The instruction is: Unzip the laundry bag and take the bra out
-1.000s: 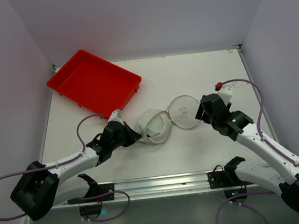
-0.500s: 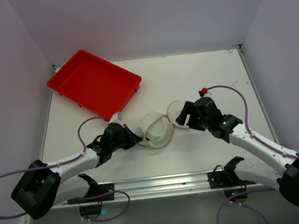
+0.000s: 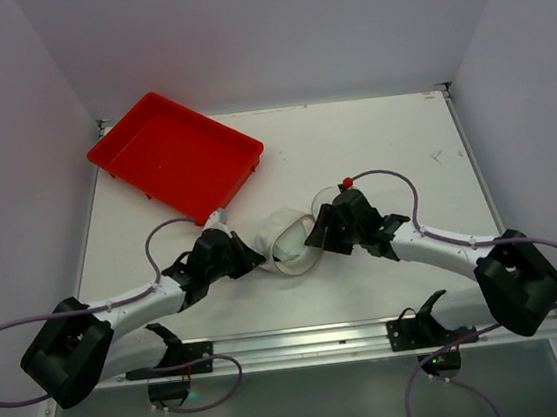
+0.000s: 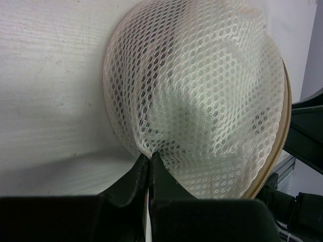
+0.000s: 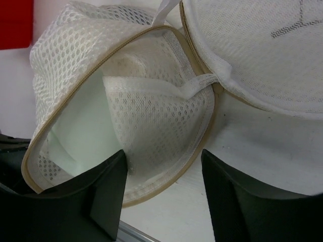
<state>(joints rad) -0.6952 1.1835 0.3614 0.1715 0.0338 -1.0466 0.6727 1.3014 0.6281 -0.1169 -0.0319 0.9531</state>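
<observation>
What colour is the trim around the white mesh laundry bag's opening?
Beige trim, clearest in the right wrist view.

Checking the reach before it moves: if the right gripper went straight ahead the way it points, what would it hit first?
The right gripper would likely meet the laundry bag first: its open fingers frame the unzipped rim and inner mesh. Depth is unclear.

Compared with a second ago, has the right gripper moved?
Yes. The right gripper swung left, toward the red tray, reaching the laundry bag's open mouth.
</observation>
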